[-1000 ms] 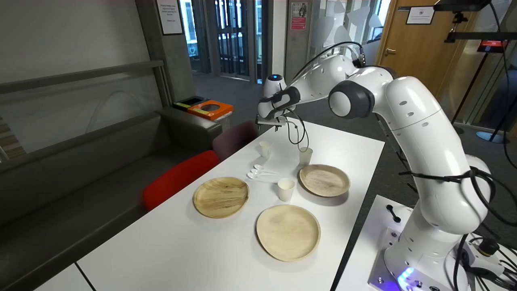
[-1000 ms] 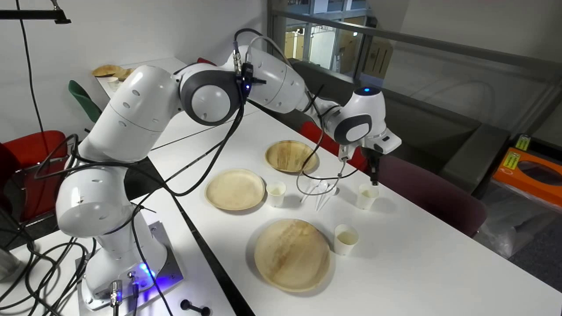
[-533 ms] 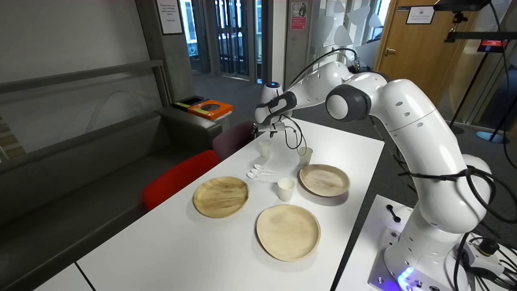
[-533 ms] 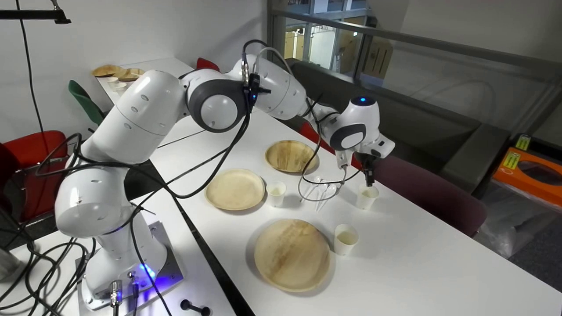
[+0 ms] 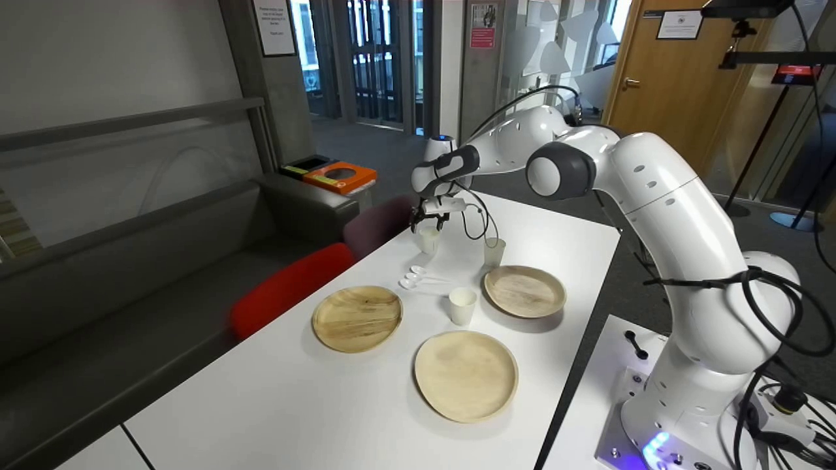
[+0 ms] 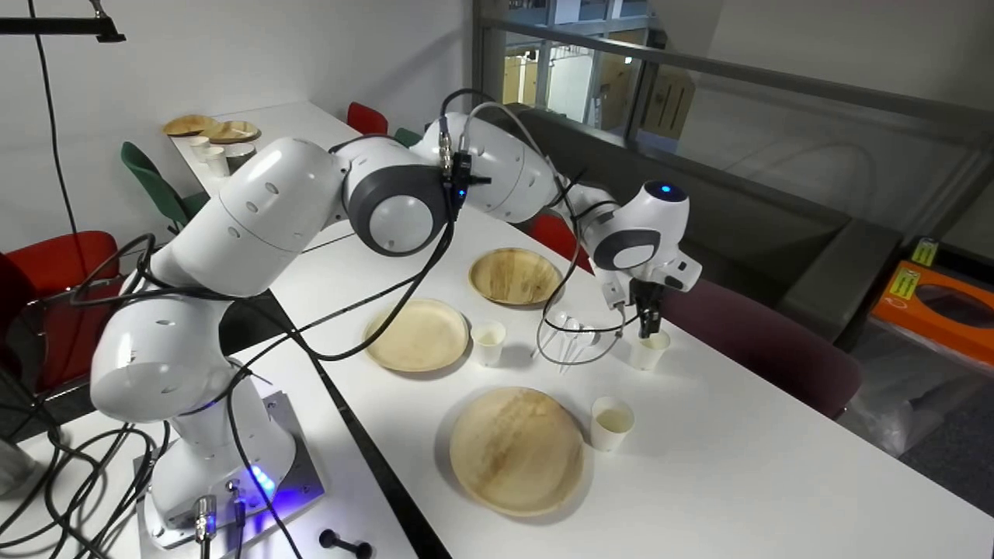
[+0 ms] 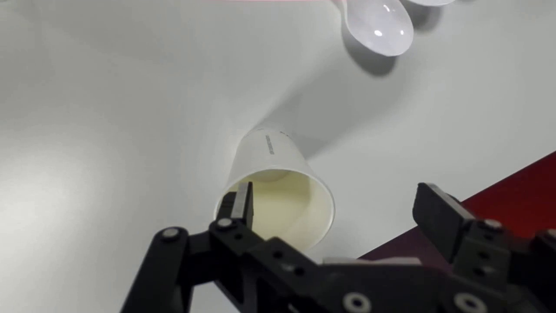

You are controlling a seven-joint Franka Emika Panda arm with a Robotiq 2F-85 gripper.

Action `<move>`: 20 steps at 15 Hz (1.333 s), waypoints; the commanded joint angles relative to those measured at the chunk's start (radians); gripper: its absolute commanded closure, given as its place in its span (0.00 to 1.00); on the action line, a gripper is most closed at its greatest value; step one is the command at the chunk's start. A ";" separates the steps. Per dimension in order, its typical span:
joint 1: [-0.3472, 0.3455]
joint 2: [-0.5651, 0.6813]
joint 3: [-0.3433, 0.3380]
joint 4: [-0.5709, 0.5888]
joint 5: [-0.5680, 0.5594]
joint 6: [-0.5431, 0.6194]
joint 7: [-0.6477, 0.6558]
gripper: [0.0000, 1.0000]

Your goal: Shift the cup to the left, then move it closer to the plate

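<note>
The small white cup (image 7: 278,154) stands upright near the table edge by the purple chair, and both exterior views show it under the arm's end (image 5: 428,244) (image 6: 644,357). My gripper (image 7: 336,195) is spread wide with nothing gripped. In the wrist view its left finger overlaps the cup's mouth, while the right finger hangs off to the side, above the table edge. Whether the left finger dips inside the rim or stays above it, I cannot tell. The tan plate with the darker rim (image 5: 524,292) lies across the table from this cup, also seen in an exterior view (image 6: 516,454).
Two more white cups (image 5: 494,253) (image 5: 462,307) stand on the table. White spoons (image 7: 382,26) lie close to the cup. A wide plain plate (image 5: 466,376) and a deeper tan dish (image 5: 357,318) are farther along. The purple chair (image 6: 761,341) borders the table edge.
The arm has come down, bringing my gripper from above to the level of the cup's rim. Cups, plates and spoons have not moved.
</note>
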 commanded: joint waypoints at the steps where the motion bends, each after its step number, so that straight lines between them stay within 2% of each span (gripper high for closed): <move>1: -0.027 0.064 0.010 0.120 0.002 -0.077 -0.074 0.00; 7: -0.029 0.148 0.012 0.219 -0.014 -0.059 -0.142 0.00; 14: -0.031 0.210 0.015 0.297 -0.016 -0.067 -0.164 0.01; 15: -0.032 0.215 0.016 0.305 -0.015 -0.068 -0.162 0.26; 16: -0.033 0.221 0.017 0.312 -0.014 -0.069 -0.163 0.26; 17: -0.033 0.225 0.017 0.317 -0.014 -0.070 -0.162 0.32; 20: -0.033 0.233 0.016 0.331 -0.014 -0.075 -0.158 0.53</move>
